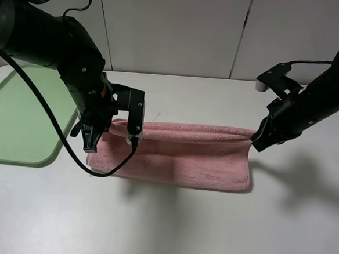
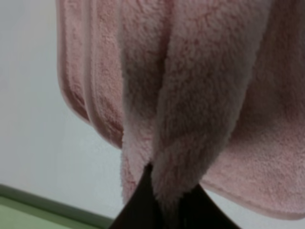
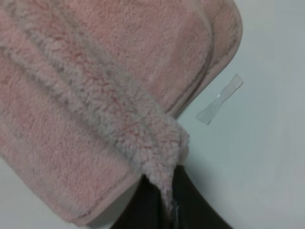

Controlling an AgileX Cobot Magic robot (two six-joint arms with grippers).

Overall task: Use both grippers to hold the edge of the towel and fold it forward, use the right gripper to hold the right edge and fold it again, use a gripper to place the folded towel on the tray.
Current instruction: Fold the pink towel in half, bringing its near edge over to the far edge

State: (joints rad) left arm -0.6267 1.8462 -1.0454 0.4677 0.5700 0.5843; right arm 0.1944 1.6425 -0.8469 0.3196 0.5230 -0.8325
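A pink towel (image 1: 179, 157) lies across the white table, its far edge raised into a ridge between the two grippers. My left gripper (image 1: 92, 140) is shut on the towel's left end; in the left wrist view the pinched towel (image 2: 190, 119) bunches down into the black fingers (image 2: 138, 205). My right gripper (image 1: 256, 139) is shut on the towel's right end; in the right wrist view the pinched edge (image 3: 143, 138) runs into the black fingers (image 3: 190, 205). The green tray (image 1: 19, 116) stands at the left of the table, beside the left arm.
A small strip of clear tape (image 3: 220, 99) lies on the table beside the towel's corner. A wall of white panels (image 1: 182, 29) stands behind the table. The left arm's black cable (image 1: 53, 125) hangs over the tray's edge.
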